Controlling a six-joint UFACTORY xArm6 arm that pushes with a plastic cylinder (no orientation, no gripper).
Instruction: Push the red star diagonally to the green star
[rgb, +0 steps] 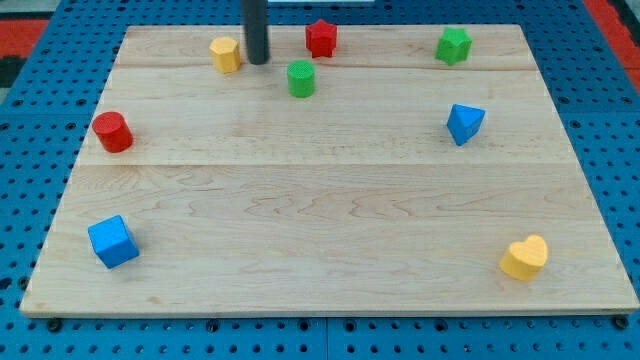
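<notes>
The red star (321, 38) sits near the top edge of the wooden board (330, 230), a little right of centre. The green star (453, 46) sits to its right, near the top right corner. My tip (258, 61) is at the top of the board, left of the red star, between the yellow block (226, 54) and the green cylinder (301, 78). It stands just right of the yellow block and touches no block that I can see.
A red cylinder (113, 132) lies at the left edge. A blue cube (112, 242) is at the bottom left. A blue triangular block (464, 123) is at the right. A yellow heart (525, 258) is at the bottom right.
</notes>
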